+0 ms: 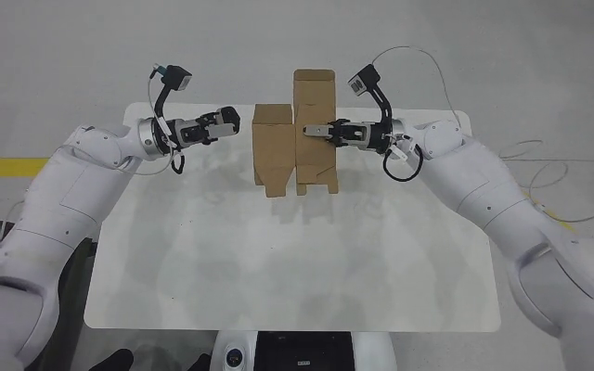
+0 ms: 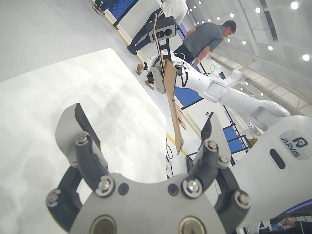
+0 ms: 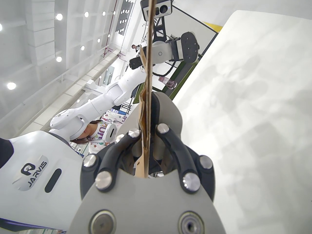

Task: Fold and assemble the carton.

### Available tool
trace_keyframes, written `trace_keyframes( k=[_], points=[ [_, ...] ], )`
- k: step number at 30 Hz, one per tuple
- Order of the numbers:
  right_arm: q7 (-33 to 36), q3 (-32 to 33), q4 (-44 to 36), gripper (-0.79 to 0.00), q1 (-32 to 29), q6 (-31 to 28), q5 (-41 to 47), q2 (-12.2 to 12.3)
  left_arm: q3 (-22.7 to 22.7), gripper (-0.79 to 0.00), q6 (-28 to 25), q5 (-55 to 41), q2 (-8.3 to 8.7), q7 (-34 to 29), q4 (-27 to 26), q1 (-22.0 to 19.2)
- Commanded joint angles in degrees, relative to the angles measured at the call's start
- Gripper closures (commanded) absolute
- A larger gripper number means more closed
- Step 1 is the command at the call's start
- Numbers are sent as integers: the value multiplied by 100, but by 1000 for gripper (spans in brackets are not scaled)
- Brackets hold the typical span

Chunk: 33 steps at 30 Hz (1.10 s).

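Top view: your right claw [image 1: 317,131] is clamped on the flat carton [image 1: 274,153], held up over the table's [image 1: 278,278] far side. Left wrist: left claw [image 2: 145,122] gapes apart, just beside it. Right wrist: it's held by that one grip alone, so a hard shove could twist it loose or crease it.

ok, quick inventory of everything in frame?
carton: 1, brown, flat, held off the table by the right gripper
table: 1, white, below both arms
floor line: 1, yellow, left of the table
cables: a few, grey, on the floor right of the table
right gripper: 1, grey and black, shut on the carton's right panel
left gripper: 1, grey and black, open, beside the carton's left edge, not touching
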Motion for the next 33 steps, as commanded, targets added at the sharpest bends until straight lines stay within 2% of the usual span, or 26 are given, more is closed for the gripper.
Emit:
trace_keyframes(
  k=[1, 9, 16, 22, 27, 33],
  points=[
    [-2, -3, -3, 0, 1, -2, -1, 1, 2, -785, 2, -3, 0, -2, -1, -3],
    [-2, -3, -3, 0, 1, -2, -1, 1, 2, -785, 2, -3, 0, -2, -1, -3],
    [-1027, 271, -198, 0, -393, 784, -493, 103, -130, -785, 393, 411, 29, 488, -586, 431],
    [-1686, 663, -713, 0, -841, 1308, -793, 316, -9, -785, 729, 741, -74, 848, -1010, 778],
    [-2000, 1054, -1260, 0, -1189, 1787, -1212, 561, 69, -785, 905, 1055, -207, 1266, -1101, 892],
    [-2253, 1573, -1942, 0, -1688, 2294, -1595, 840, 22, -785, 1079, 764, -320, 1405, -1090, 1023]
  ],
)
